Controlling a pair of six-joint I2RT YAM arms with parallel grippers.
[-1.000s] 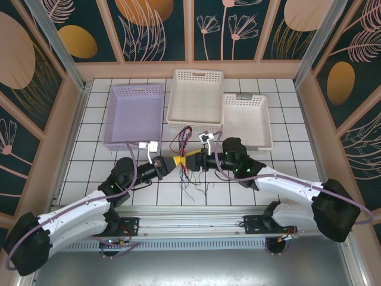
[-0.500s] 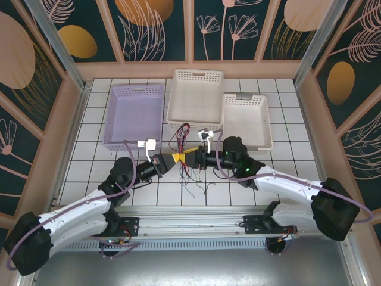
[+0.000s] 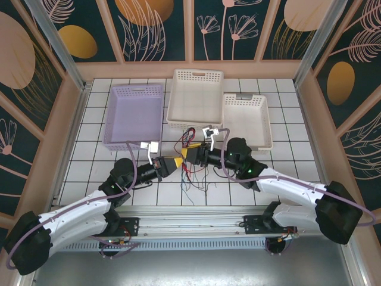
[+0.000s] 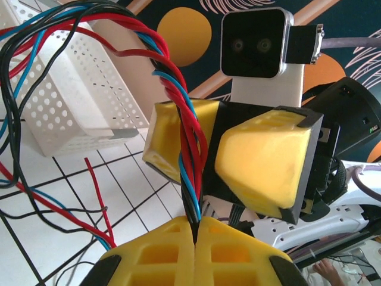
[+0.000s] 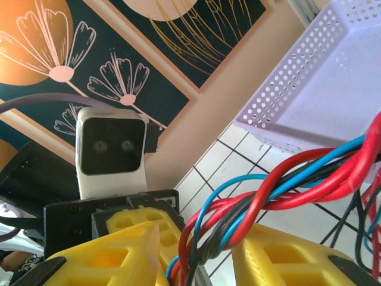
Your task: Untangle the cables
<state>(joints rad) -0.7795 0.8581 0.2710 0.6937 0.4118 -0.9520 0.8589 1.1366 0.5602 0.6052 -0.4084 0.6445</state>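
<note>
The cables (image 3: pixel 189 134) are thin red, blue and black wires twisted into one bundle, held off the table between the two arms, with loose ends hanging to the tiles (image 3: pixel 193 180). My left gripper (image 3: pixel 178 160) is shut on the bundle; in the left wrist view the wires (image 4: pixel 178 101) run into the seam of its closed yellow fingertips (image 4: pixel 195 221). My right gripper (image 3: pixel 192 154) meets it tip to tip. Its yellow fingers (image 4: pixel 262 161) sit on either side of the same twist (image 5: pixel 286 179), still part open.
Three baskets stand behind the grippers: a lilac one (image 3: pixel 136 87) at the left, a large white one (image 3: pixel 198 72) in the middle and a smaller white one (image 3: pixel 246 97) at the right. Wooden walls border the tiled table.
The right jaws have narrowed around the twisted bundle. The right gripper has shifted slightly toward the baskets, and the red loops now stand higher. The left gripper has stayed shut.
</note>
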